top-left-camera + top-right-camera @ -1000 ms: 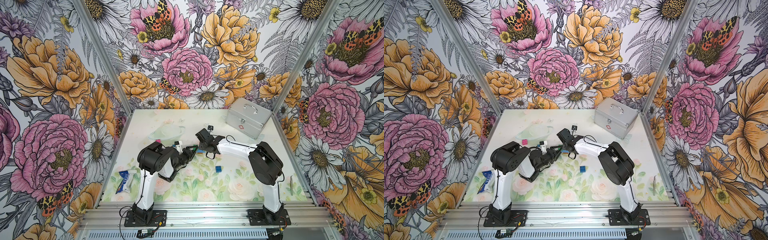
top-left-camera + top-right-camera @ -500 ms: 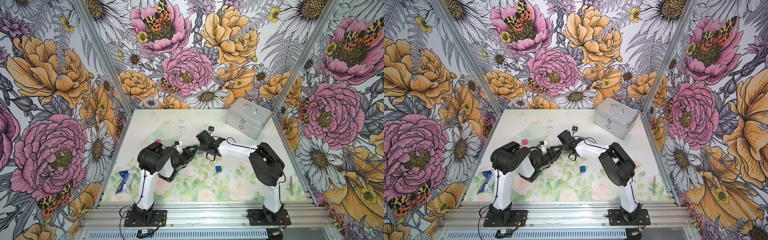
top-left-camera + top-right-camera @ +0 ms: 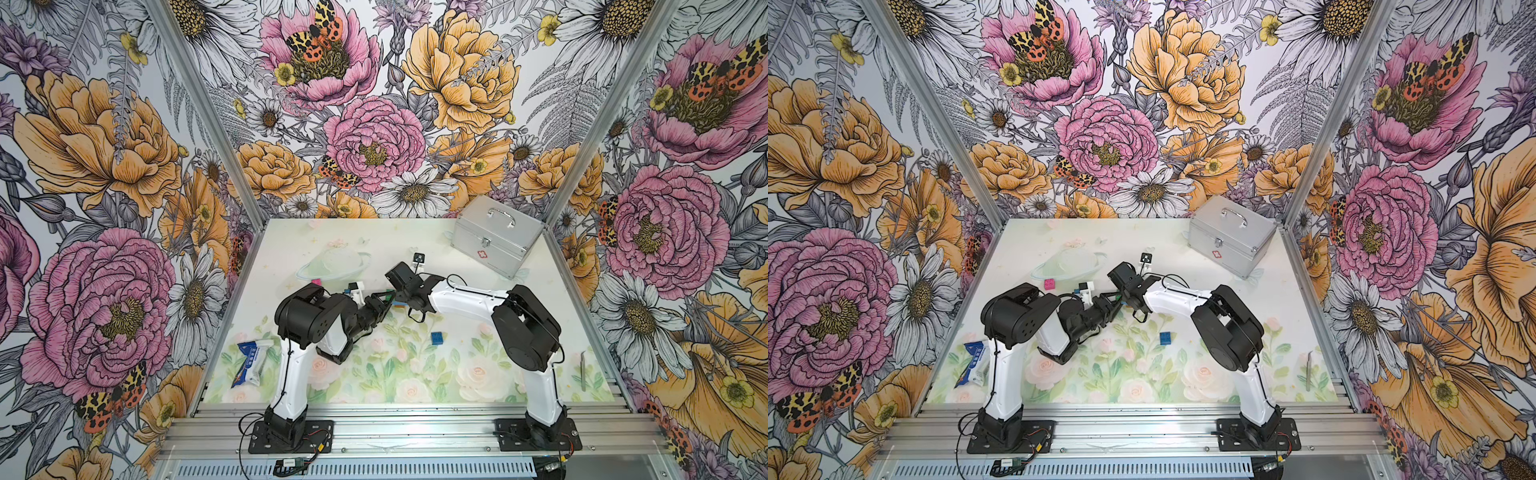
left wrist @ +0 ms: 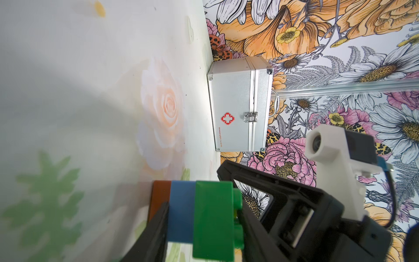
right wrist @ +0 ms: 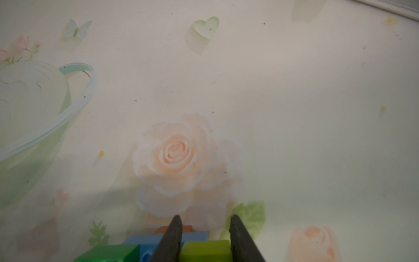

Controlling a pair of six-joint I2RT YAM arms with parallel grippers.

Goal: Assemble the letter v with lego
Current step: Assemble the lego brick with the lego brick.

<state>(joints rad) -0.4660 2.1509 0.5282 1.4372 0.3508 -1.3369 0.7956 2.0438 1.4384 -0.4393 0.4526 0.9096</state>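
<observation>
While the left jaws clamp the orange-blue-green stack point(image 4: 210, 217), the right jaws pinch the lime brick point(image 5: 205, 249) at bottom centre.

Silver case point(image 3: 496, 237) closed, back right corner of table point(image 3: 457, 374); blue-white packet point(image 3: 249, 361) front left; thin metal tool point(image 3: 583, 369) front right.

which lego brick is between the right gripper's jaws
The lime brick, clamped between the right gripper's jaws. The green brick sits beside it, outside them; the light blue brick and orange brick lie beyond.
</observation>
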